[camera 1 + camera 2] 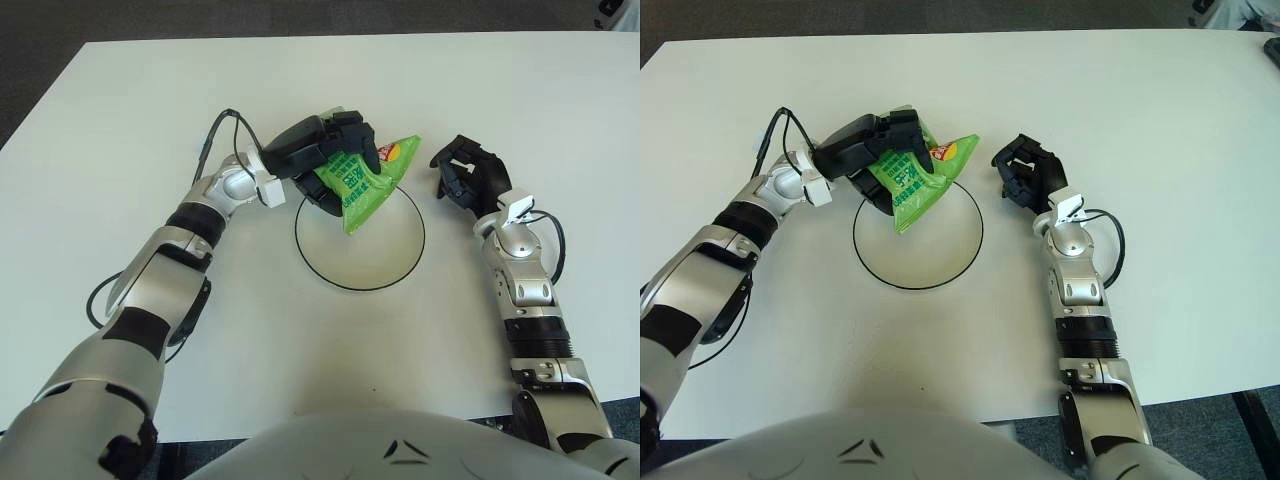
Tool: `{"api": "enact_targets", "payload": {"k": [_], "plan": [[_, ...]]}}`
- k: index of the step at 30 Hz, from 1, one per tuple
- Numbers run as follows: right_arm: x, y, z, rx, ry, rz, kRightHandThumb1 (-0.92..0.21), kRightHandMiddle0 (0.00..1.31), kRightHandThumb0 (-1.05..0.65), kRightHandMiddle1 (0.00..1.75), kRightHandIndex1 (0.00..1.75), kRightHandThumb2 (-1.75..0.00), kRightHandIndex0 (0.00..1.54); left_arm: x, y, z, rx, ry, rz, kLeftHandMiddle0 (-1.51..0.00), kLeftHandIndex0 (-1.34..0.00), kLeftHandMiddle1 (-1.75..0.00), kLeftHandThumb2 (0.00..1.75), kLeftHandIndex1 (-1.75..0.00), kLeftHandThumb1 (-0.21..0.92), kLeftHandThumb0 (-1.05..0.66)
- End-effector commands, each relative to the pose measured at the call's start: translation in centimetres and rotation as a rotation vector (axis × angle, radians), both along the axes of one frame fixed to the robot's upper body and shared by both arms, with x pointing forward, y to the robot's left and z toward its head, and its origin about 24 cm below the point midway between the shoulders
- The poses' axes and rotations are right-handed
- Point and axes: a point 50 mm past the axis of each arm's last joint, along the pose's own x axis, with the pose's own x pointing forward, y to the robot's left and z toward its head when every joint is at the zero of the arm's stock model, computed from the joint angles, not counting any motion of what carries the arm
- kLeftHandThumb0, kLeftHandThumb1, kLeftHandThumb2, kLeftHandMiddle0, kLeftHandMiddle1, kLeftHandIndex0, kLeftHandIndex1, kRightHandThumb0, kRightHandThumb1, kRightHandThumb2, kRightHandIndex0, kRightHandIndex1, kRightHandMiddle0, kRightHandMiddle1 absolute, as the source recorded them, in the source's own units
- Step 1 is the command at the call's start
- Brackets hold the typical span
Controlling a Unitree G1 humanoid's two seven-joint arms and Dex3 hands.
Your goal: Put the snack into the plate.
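Fingers of the left hand [335, 150] are curled tight around a green crinkled plastic snack bag [362, 185], gripping its upper left portion. The bag hangs tilted over the far left rim of the white round plate with a thin black edge [400, 265], its lower tip inside the plate's outline; whether that tip touches the plate surface cannot be determined. The hand covers much of the bag's top, so only a red and yellow patch of the label shows near the upper right corner. The right hand [468, 178] shows just right of the plate on the white table [520, 90], fingers loosely bent and holding nothing; contact with the table cannot be confirmed.
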Motion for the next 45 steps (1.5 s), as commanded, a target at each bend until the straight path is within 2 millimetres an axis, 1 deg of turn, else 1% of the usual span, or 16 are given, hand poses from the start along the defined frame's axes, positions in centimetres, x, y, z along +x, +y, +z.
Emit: {"api": "enact_targets", "payload": {"k": [1, 5, 6, 8, 9, 10, 11, 13, 17, 22, 34, 42, 43, 44, 45], "plan": [[-3.0, -0.3, -7.7, -0.039, 0.357, -0.027, -0.92, 0.67, -0.44, 1.33, 1.63, -0.47, 0.89, -0.1, -0.1, -0.1, 0.021, 0.014, -0.022, -0.59, -0.52, -1.35, 0.26, -1.24, 0.87, 0.0], [-3.1, -0.3, -7.7, -0.041, 0.357, -0.027, -0.92, 0.67, -0.44, 1.33, 1.62, -0.48, 0.89, -0.2, -0.2, 0.1, 0.007, 0.011, -0.039, -0.6, -0.54, -1.36, 0.17, -1.19, 0.91, 0.0], [-3.1, -0.3, -7.7, -0.042, 0.357, -0.027, -0.92, 0.67, -0.44, 1.33, 1.62, -0.48, 0.89, -0.4, -0.3, 0.3, -0.004, -0.014, -0.049, -0.6, -0.54, -1.36, 0.17, -1.18, 0.91, 0.0], [-3.1, -0.3, -7.7, -0.044, 0.358, -0.027, -0.92, 0.67, -0.44, 1.32, 1.62, -0.48, 0.89, -0.9, -0.4, 0.8, -0.024, -0.08, -0.075, -0.58, -0.56, -1.43, 0.23, -1.13, 0.88, -0.01], [-3.1, -0.3, -7.7, -0.044, 0.358, -0.026, -0.92, 0.67, -0.44, 1.32, 1.62, -0.48, 0.89, -1.2, -0.4, 1.0, -0.031, -0.113, -0.086, -0.56, -0.56, -1.49, 0.39, -1.15, 0.8, -0.01], [-3.1, -0.3, -7.7, -0.044, 0.358, -0.026, -0.92, 0.68, -0.44, 1.32, 1.62, -0.48, 0.89, -1.3, -0.4, 1.1, -0.034, -0.132, -0.092, -0.55, -0.56, -1.53, 0.5, -1.17, 0.74, -0.01], [-3.1, -0.2, -7.7, -0.045, 0.358, -0.026, -0.92, 0.68, -0.44, 1.32, 1.62, -0.48, 0.89, -1.6, -0.5, 1.3, -0.042, -0.165, -0.103, -0.55, -0.56, -1.55, 0.54, -1.18, 0.72, -0.01], [-3.1, -0.3, -7.7, -0.047, 0.359, -0.026, -0.92, 0.68, -0.44, 1.32, 1.62, -0.47, 0.89, -2.1, -0.5, 1.5, -0.053, -0.222, -0.122, -0.53, -0.54, -1.63, 0.76, -1.27, 0.61, -0.01], [-3.0, -0.2, -7.6, -0.047, 0.36, -0.024, -0.92, 0.68, -0.44, 1.34, 1.63, -0.47, 0.89, -2.6, -0.5, 1.6, -0.051, -0.273, -0.133, -0.54, -0.52, -1.7, 0.96, -1.37, 0.5, -0.01], [-2.9, -0.2, -7.5, -0.045, 0.361, -0.022, -0.92, 0.67, -0.43, 1.37, 1.65, -0.47, 0.88, -2.8, -0.7, 1.7, -0.046, -0.313, -0.145, -0.55, -0.5, -1.73, 1.05, -1.43, 0.45, -0.01], [-2.8, -0.4, -7.4, -0.03, 0.364, -0.014, -0.92, 0.66, -0.42, 1.41, 1.68, -0.46, 0.87, -3.5, -0.9, 2.5, 0.019, -0.448, -0.169, -0.57, -0.47, -1.72, 1.11, -1.49, 0.42, 0.0], [-2.8, -0.5, -7.4, -0.027, 0.368, -0.012, -0.92, 0.67, -0.42, 1.37, 1.69, -0.45, 0.86, -4.0, -1.0, 2.8, 0.034, -0.529, -0.16, -0.58, -0.45, -1.68, 1.11, -1.54, 0.42, 0.0], [-2.8, -0.5, -7.4, -0.027, 0.368, -0.011, -0.92, 0.67, -0.42, 1.36, 1.68, -0.44, 0.85, -4.1, -1.0, 2.8, 0.037, -0.538, -0.159, -0.59, -0.44, -1.62, 1.08, -1.57, 0.43, -0.01], [-2.8, -0.5, -7.4, -0.027, 0.369, -0.011, -0.92, 0.67, -0.42, 1.36, 1.68, -0.44, 0.85, -4.2, -1.0, 2.8, 0.046, -0.55, -0.156, -0.6, -0.44, -1.6, 1.07, -1.58, 0.44, -0.01], [-2.8, -0.5, -7.4, -0.027, 0.37, -0.01, -0.92, 0.67, -0.42, 1.35, 1.67, -0.44, 0.84, -4.3, -1.0, 2.8, 0.053, -0.559, -0.154, -0.67, -0.47, -1.23, 0.76, -1.58, 0.58, -0.01]]}}
